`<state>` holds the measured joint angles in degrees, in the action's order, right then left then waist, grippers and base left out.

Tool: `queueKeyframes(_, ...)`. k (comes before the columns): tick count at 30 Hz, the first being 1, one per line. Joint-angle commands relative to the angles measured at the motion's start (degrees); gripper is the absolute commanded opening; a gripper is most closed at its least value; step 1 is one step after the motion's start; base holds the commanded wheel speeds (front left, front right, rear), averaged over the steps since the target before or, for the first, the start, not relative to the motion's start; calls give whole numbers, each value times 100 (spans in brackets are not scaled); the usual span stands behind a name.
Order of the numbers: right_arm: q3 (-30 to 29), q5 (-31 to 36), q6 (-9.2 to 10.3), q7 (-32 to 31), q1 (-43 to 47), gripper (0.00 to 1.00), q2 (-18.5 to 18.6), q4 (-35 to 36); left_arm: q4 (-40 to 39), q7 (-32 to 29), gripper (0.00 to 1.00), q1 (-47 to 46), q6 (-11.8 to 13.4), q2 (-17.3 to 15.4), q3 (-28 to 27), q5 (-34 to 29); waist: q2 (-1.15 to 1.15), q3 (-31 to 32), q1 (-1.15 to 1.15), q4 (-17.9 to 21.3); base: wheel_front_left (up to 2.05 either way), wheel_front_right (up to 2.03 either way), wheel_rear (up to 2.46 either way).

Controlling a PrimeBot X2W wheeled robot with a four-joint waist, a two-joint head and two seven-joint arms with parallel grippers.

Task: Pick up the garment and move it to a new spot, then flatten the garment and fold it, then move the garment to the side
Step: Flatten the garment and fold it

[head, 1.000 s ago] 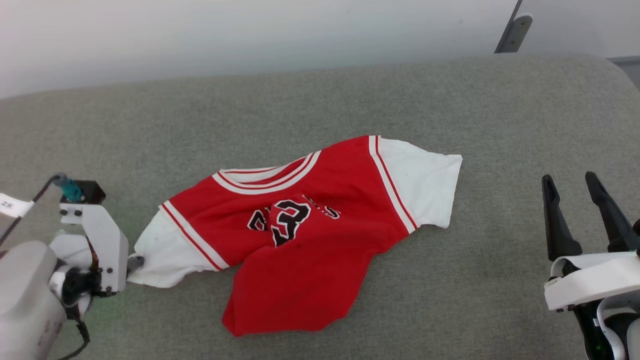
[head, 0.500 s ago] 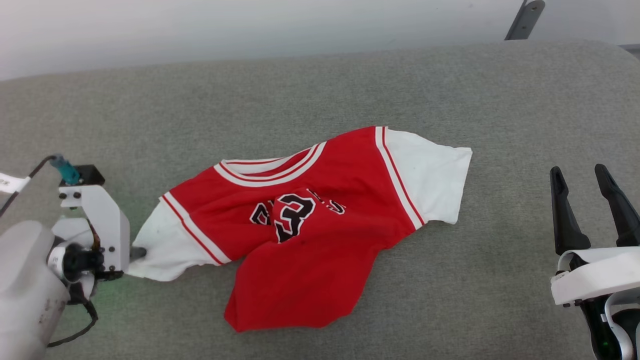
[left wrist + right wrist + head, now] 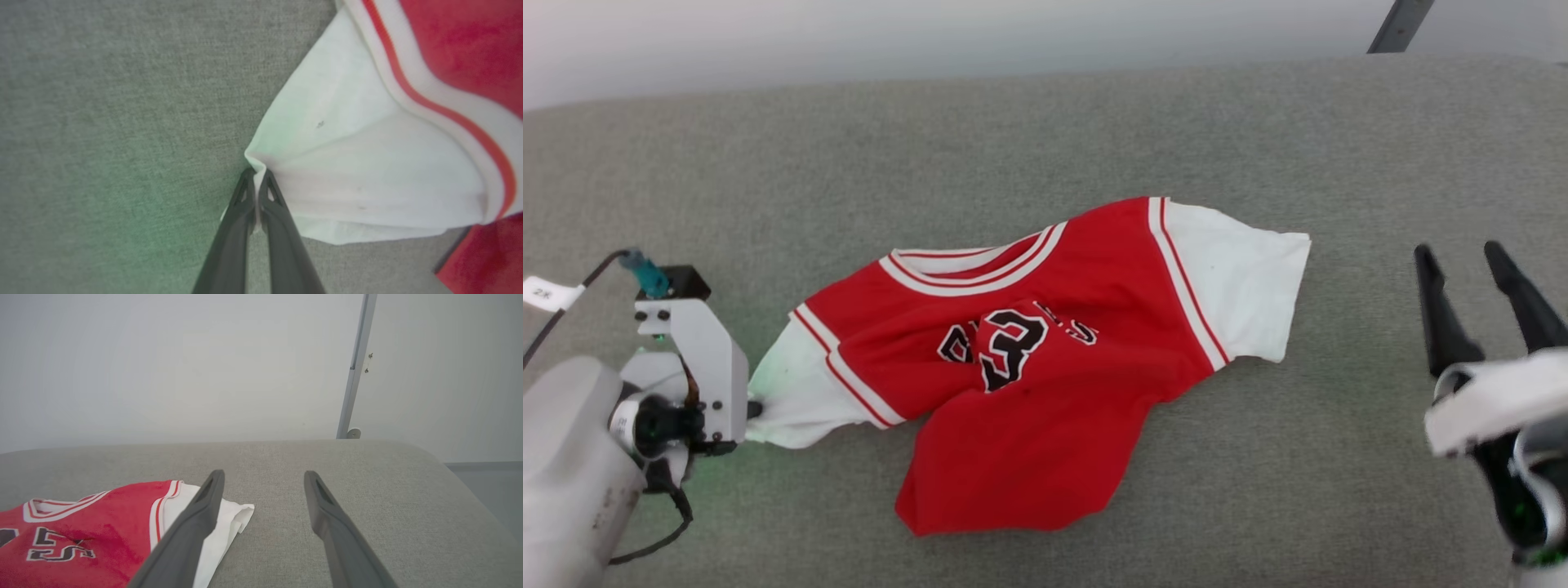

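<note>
The garment (image 3: 1045, 327), a red jersey-style T-shirt with white sleeves and striped trim, lies rumpled on the grey padded surface (image 3: 1013, 139), its lower half folded over. My left gripper (image 3: 754, 408) is at the garment's left white sleeve. In the left wrist view my left gripper (image 3: 256, 175) is shut on a pinched fold of that white sleeve (image 3: 367, 163). My right gripper (image 3: 1462, 257) hovers open to the right of the garment, apart from it. Seen from the right wrist, my right gripper (image 3: 263, 475) has its fingers spread wide with nothing between them, and the garment (image 3: 94, 531) lies to the lower left.
A pale wall (image 3: 931, 33) runs behind the surface's far edge. A grey metal post (image 3: 355, 367) stands at the back right. The surface rounds off at its right end (image 3: 449, 469), with floor beyond.
My left gripper has shut on the white sleeve's edge. The head camera has shifted, so the scene sits a little further right and up. The right gripper stays open.
</note>
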<state>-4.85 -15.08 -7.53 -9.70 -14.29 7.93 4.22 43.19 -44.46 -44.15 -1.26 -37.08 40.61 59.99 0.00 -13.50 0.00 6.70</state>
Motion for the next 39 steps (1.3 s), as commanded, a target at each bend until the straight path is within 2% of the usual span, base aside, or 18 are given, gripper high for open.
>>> queueKeyframes(1,-1,-121,8,-275,-192,100,69,-192,88,15,0,212,5,128,117,-46,0,-76,0,-62,0,0,0)
queueKeyframes(7,188,-526,8,-1452,-1136,100,452,-1054,1,142,0,-49,-55,277,154,-138,0,-285,0,-275,0,0,0)
queueKeyframes(9,243,-569,8,-1600,-1300,100,515,-1207,-10,159,0,-92,-66,313,163,-154,0,-320,0,-318,0,0,0)
queueKeyframes(14,453,-800,8,-2281,-1993,100,746,-2152,-32,217,0,-316,-145,470,223,-222,0,-481,0,-532,0,0,0)
queueKeyframes(20,659,-1002,8,-2924,-2637,100,899,-3213,4,300,0,-564,-270,651,296,-298,0,-672,0,-761,0,0,0)
queueKeyframes(26,849,-1040,8,-3480,-3017,100,881,-4260,193,411,0,-725,-376,785,350,-337,0,-783,0,-879,0,0,0)
queueKeyframes(27,920,-997,8,-3552,-3048,45,877,-4386,237,445,0,-738,-392,804,354,-338,0,-787,0,-887,0,0,0)
queueKeyframes(28,992,-963,8,-3606,-3090,0,882,-4497,281,474,0,-756,-403,819,352,-334,0,-786,0,-892,0,0,0)
queueKeyframes(32,1132,-1029,8,-3514,-3269,0,927,-4659,486,611,0,-901,-429,868,315,-336,0,-672,0,-887,0,0,0)
queueKeyframes(39,1316,-1214,8,-2929,-3719,0,1200,-4323,510,843,0,-1570,-509,785,277,-506,0,-172,0,-814,0,0,0)
